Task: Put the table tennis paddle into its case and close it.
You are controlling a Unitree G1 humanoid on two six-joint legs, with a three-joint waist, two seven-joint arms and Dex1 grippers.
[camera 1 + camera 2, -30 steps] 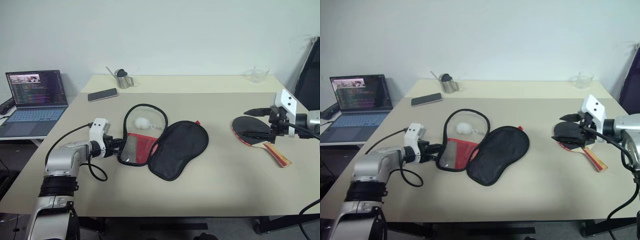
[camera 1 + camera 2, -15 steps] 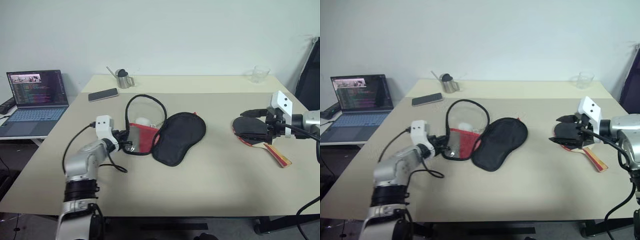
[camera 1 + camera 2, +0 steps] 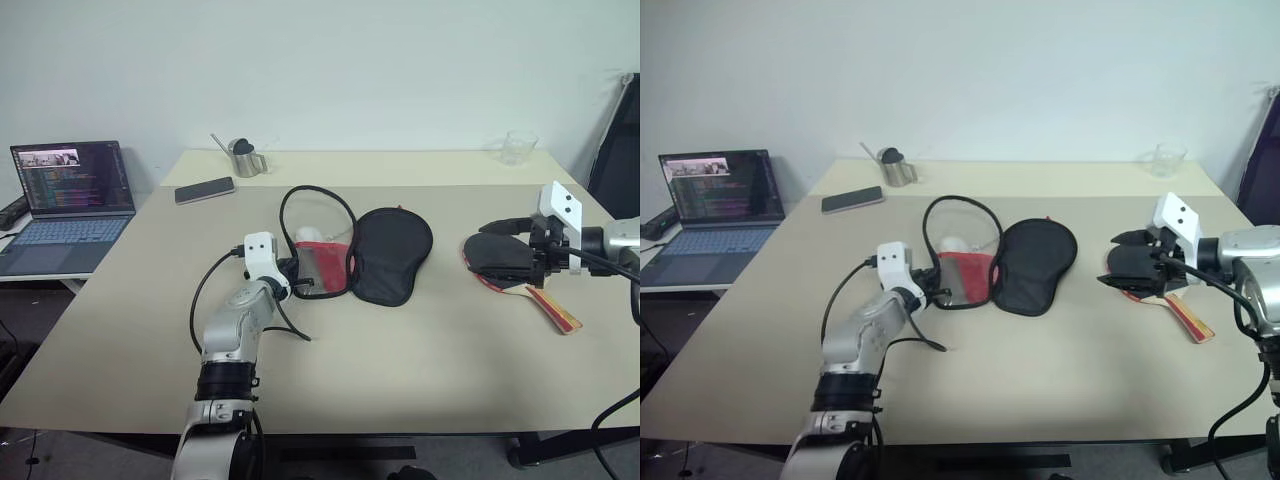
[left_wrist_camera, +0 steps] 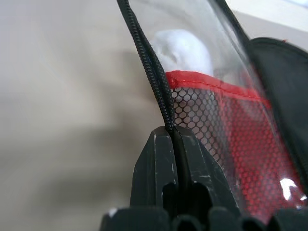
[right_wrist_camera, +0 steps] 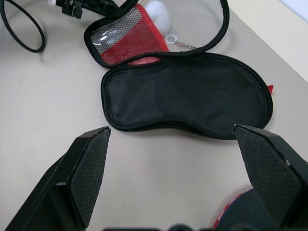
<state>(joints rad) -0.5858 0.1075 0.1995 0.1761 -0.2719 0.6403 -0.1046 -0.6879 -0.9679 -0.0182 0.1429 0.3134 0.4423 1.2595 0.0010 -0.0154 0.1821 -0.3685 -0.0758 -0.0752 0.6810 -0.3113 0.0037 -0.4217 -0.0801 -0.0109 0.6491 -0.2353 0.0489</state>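
Pinching the zipper rim of the case (image 3: 385, 255), the left gripper (image 4: 174, 144) has its jaws clamped tight on the black edge at the case's left end. The case lies unzipped near the middle of the table (image 3: 400, 370), its mesh pocket and white ball (image 4: 183, 48) showing. The right gripper (image 3: 512, 248) hovers with fingers spread wide over the table tennis paddle (image 3: 520, 275), which lies flat at the right

The pale beige tabletop (image 3: 420, 360) carries an opened black fabric case (image 3: 392, 254) with a red mesh panel near its middle, a black-faced table tennis paddle (image 3: 515, 268) by the right edge, a dark phone (image 3: 205, 189) and steel jug (image 3: 243, 157) near the far-left corner, and a clear glass (image 3: 519, 148) at the far-right corner.
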